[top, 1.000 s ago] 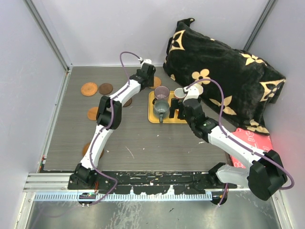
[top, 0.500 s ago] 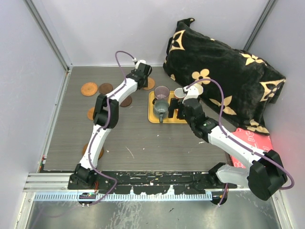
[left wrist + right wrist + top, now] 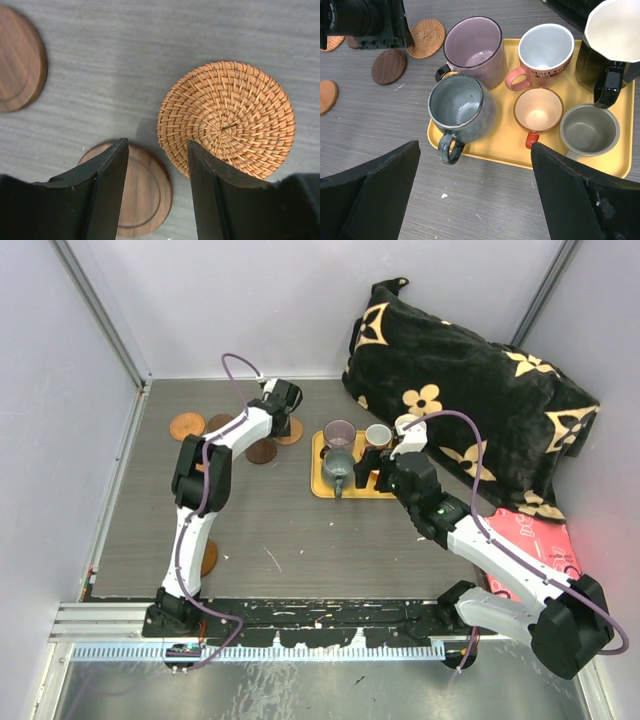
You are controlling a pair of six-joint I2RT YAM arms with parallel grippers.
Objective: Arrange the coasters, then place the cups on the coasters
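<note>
Grey wood-grain surface (image 3: pixel 290 530), enclosed by pale walls. At left lie six coasters: three orange-brown discs (image 3: pixel 186 426), a dark disc (image 3: pixel 220 424), a brown wooden coaster (image 3: pixel 137 200) and a woven coaster (image 3: pixel 225 117), all flat on the surface. Left jaws, half spread and empty, slide the woven coaster along the surface. Centre: yellow tray (image 3: pixel 502 140) carrying all six cups (image 3: pixel 460 107), none on a coaster. Right jaws stand wide and empty above the tray's near edge. Far right: black floral cushion (image 3: pixel 470 390).
</note>
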